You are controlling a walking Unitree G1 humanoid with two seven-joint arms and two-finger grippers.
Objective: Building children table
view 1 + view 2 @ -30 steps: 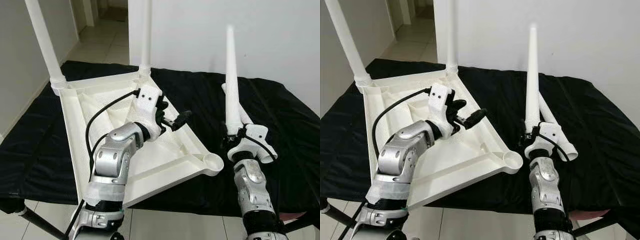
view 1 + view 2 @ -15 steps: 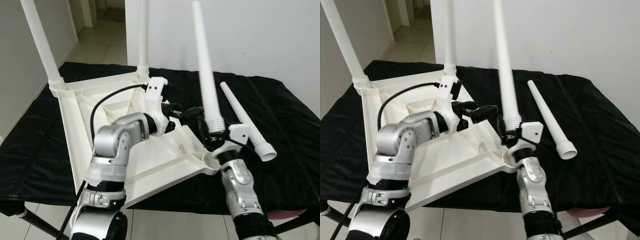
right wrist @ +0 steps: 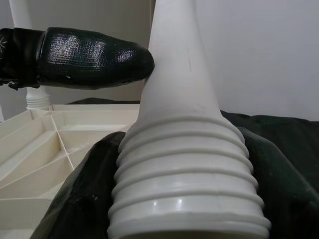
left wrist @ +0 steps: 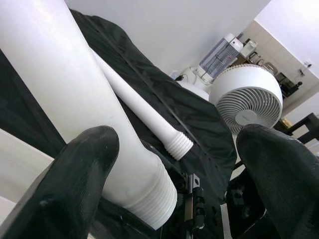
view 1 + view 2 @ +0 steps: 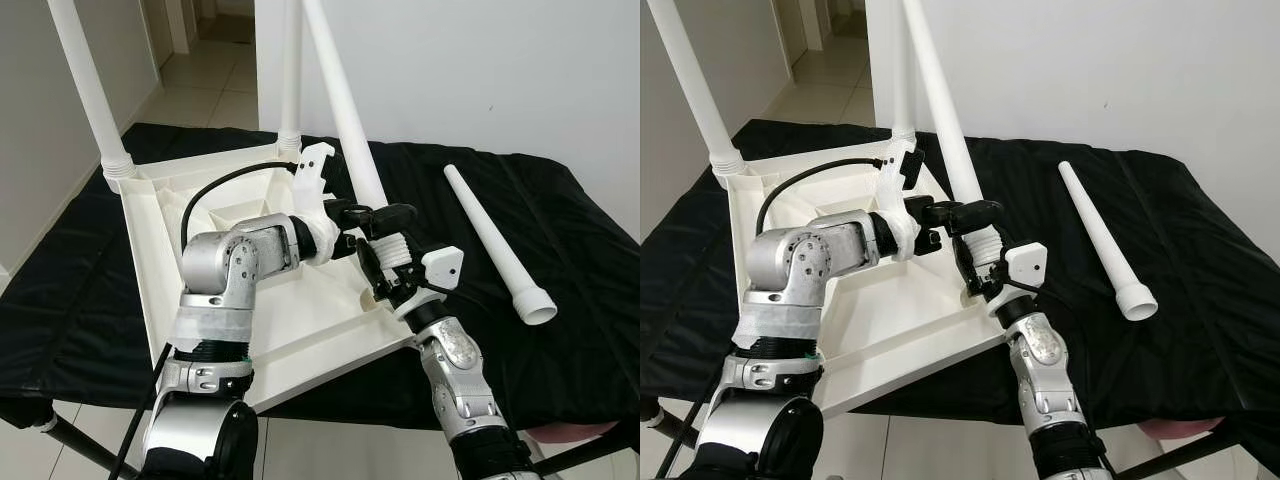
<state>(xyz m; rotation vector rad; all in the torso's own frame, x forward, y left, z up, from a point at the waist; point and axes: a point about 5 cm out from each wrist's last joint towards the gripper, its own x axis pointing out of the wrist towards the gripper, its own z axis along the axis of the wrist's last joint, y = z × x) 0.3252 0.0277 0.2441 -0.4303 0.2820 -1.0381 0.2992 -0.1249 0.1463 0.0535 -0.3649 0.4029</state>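
The right gripper (image 5: 385, 265) pinches the ribbed, threaded end of a white table leg (image 5: 345, 130), its black fingers (image 3: 79, 194) pressed against either side of the ribs. The leg tilts up and toward the robot's left, over the near right corner of the tabletop (image 5: 175, 250).

The left gripper (image 5: 375, 215) reaches across from the left with its fingers spread around the same leg just above the ribs; one fingertip (image 3: 99, 57) touches the leg's side.

The white tabletop lies upside down on a black cloth (image 5: 560, 230), showing its ribbed underside. Two legs already stand upright in its far corners: one at far left (image 5: 90, 90), one at the far right corner (image 5: 290, 70).

A fourth leg (image 5: 495, 245) lies loose on the cloth, well to the right of the tabletop.

A white fan (image 4: 246, 99) stands beyond the cloth.
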